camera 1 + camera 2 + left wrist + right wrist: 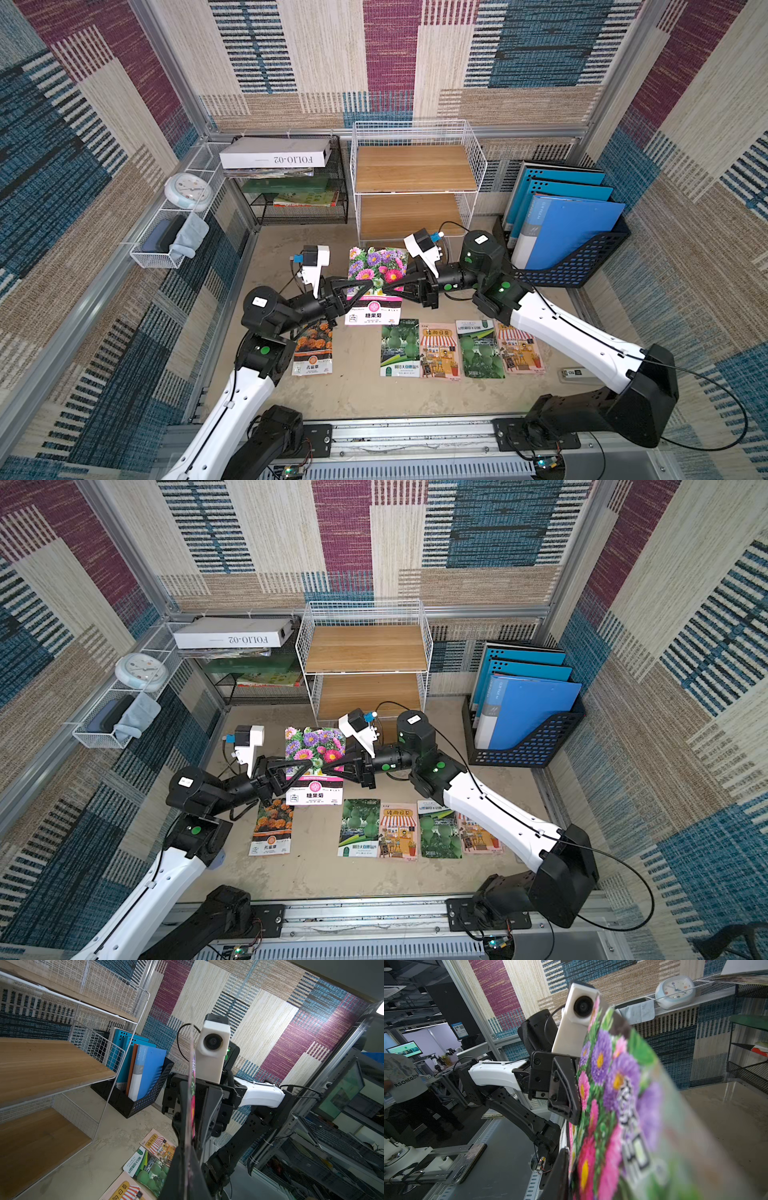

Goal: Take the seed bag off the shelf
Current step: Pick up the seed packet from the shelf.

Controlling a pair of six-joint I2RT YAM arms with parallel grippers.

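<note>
We find the seed bag [376,270] (the packet printed with pink and purple asters) off the shelf [415,168]. It is held above the counter [357,390], just in front of the shelf's lowest board and midway between the counter's left and right edges.

The left claw [370,283] is clamped on the bag's left edge. The right claw [385,288] meets it from the opposite side and pinches the right edge. In the left wrist view the bag appears edge-on, sandwiched between the right claw's fingers [211,1105].

A marigold packet [312,349] lies flat nearer the counter's left edge. Four more seed packets [440,350] lie side by side toward the right edge. A black file holder [582,266] with blue folders [573,232] stands by the back right corner.
</note>
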